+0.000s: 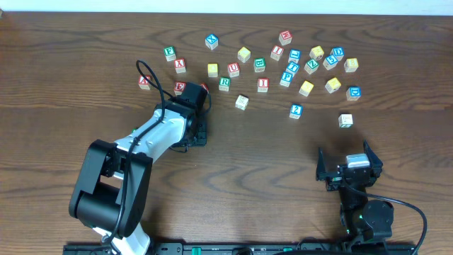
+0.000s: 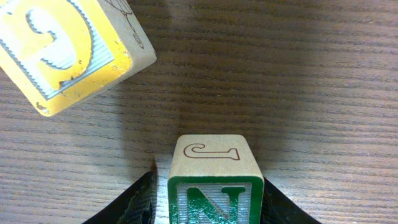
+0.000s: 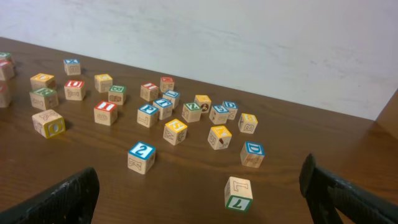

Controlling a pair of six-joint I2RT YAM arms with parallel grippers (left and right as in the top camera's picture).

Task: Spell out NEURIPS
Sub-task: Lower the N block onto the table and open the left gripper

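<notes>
My left gripper point(image 1: 197, 132) is shut on a wooden block with a green N point(image 2: 214, 186), low over the wood table left of centre; the block is hidden under the arm in the overhead view. A tilted yellow-lettered block point(image 2: 62, 50) lies just beyond it. Loose letter blocks lie across the back of the table: a red E point(image 1: 180, 87), red U point(image 1: 233, 69), green R point(image 1: 224, 83), red I point(image 1: 263, 84) and blue P point(image 1: 286, 78). My right gripper point(image 1: 347, 163) is open and empty at the front right point(image 3: 199, 199).
A green 7 block point(image 3: 238, 193) sits just ahead of the right gripper, with a blue 2 block point(image 3: 142, 157) and a blue D block point(image 3: 252, 154) beyond. Several more blocks cluster at the back right point(image 1: 325, 60). A white wall stands behind the table.
</notes>
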